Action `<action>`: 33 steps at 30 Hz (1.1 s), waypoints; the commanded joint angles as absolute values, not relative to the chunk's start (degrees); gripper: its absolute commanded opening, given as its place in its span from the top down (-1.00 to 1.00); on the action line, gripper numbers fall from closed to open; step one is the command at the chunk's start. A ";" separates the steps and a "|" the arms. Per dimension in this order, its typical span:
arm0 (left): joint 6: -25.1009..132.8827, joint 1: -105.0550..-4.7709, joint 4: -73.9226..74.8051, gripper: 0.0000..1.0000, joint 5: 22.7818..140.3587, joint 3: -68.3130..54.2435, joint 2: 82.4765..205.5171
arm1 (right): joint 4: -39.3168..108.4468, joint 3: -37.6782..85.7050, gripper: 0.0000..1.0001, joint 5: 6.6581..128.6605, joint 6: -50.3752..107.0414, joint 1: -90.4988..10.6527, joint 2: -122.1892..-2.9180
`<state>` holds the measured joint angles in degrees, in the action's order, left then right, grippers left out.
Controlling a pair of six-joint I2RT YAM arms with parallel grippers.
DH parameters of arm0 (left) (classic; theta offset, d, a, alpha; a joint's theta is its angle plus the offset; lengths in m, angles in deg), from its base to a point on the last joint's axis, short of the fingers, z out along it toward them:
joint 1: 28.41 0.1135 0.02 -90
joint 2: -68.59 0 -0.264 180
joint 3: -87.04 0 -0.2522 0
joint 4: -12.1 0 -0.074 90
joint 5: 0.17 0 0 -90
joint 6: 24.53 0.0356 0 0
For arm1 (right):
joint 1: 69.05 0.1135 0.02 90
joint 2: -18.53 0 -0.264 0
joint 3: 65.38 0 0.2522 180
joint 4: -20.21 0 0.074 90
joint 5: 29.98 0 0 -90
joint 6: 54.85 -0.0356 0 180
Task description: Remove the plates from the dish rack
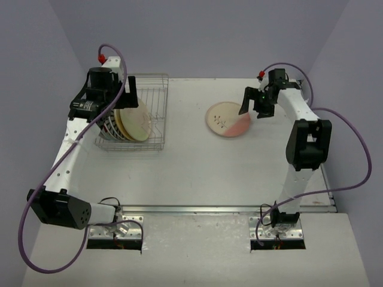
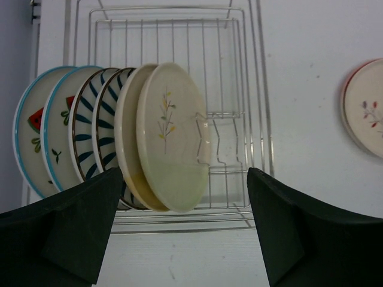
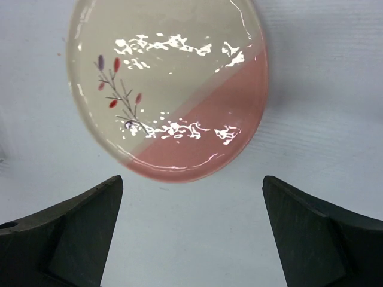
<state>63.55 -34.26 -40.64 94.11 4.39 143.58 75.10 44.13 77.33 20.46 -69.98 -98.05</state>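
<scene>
The silver wire dish rack (image 1: 165,107) stands at the far left of the table and also shows in the left wrist view (image 2: 258,89). Several plates (image 1: 134,119) stand on edge in its left half. They are a tan plate with a sprig (image 2: 173,137) in front, a cream one (image 2: 127,119), two dark-striped ones (image 2: 90,131) and two teal-rimmed ones with red wedges (image 2: 33,131). My left gripper (image 2: 185,230) is open and empty, above the rack. A pink-cream plate (image 1: 227,118) lies flat on the table. My right gripper (image 1: 254,106) is open and empty just off that plate's pink edge (image 3: 203,143).
The rack's right half (image 2: 227,89) holds only upright wires. The pink-cream plate also shows at the right edge of the left wrist view (image 2: 365,107). Purple-grey walls enclose the table on the left, back and right.
</scene>
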 commanded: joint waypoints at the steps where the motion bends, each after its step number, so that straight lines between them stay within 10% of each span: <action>1: 66.96 -33.95 -43.06 -0.55 101.34 3.90 145.80 | 74.05 40.28 -0.98 76.45 24.07 -69.84 -87.83; 33: 62.75 -31.31 -37.82 -0.14 86.11 1.02 159.89 | 72.20 23.68 -0.98 85.33 22.03 -69.84 -70.37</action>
<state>64.25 -31.81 -42.43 94.62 2.41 161.08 73.47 24.04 83.13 22.98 -69.98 -71.88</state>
